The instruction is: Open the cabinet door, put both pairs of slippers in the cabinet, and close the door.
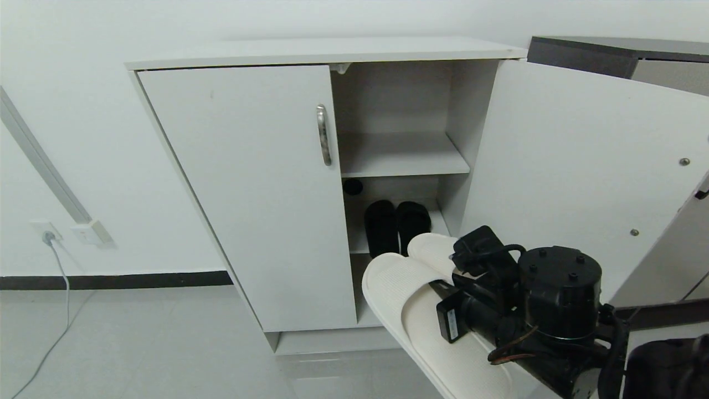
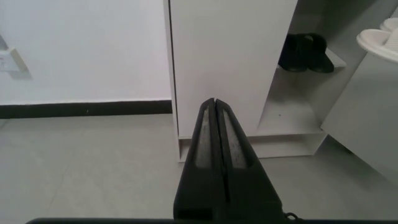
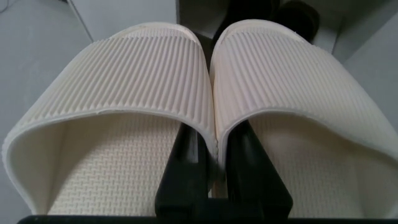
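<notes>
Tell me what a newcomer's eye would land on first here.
The pair of white slippers stands out, clamped side by side in the right end effector just in front of the cabinet. Behind them the right door hangs wide open, with black slippers already on the lower shelf inside.

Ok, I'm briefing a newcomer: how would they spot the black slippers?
Find the white cabinet, right door open. On its middle shelf lie the black slippers, side by side; the white slippers are outside, in the right gripper.
</notes>
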Controlling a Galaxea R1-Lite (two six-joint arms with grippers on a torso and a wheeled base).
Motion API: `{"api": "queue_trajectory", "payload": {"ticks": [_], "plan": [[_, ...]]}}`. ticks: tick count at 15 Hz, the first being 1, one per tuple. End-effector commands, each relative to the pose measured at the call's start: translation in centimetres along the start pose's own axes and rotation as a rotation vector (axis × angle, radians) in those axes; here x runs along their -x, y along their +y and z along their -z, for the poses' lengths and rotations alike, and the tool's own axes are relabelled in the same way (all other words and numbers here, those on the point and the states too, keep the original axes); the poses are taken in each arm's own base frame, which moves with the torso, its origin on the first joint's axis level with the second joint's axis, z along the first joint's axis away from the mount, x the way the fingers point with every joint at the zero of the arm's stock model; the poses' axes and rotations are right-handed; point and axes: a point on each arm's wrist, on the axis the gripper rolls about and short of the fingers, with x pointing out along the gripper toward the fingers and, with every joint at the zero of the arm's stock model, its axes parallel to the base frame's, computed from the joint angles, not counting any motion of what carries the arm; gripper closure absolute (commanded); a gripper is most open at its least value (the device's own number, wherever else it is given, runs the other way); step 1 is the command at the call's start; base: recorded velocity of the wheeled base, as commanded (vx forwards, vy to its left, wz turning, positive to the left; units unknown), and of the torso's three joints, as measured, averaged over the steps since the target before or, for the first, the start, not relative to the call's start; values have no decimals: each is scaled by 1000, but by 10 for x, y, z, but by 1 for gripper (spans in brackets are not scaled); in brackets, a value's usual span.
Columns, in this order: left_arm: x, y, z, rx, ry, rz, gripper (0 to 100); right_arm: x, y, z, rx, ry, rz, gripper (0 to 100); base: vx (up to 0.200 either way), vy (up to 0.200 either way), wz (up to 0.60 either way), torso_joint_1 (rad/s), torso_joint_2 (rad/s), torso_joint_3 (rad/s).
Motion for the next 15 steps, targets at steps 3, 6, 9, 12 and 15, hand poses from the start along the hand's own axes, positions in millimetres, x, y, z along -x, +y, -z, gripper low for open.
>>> {"api": "queue_trajectory", "payload": {"ticks": [3,6,9,12,15], "plan": [[0,0,0,-2,1,1,100,-54,27,-14,-69,-28,195,100,0,0,0,0,0,0],[0,0,0,-2,1,-1,100,-79,38,-46,-118,-3,335,100,0,0,0,0,0,0],[0,0,0,-2,1,-1,100,-87,42,-85,-158,-37,433,100,0,0,0,0,0,0],[0,0,0,-2,1,-1,100,-88,42,-105,-167,-84,442,100,0,0,0,0,0,0],[0,0,0,-2,1,-1,100,-90,37,-109,-158,-87,456,100,0,0,0,0,0,0]]}}
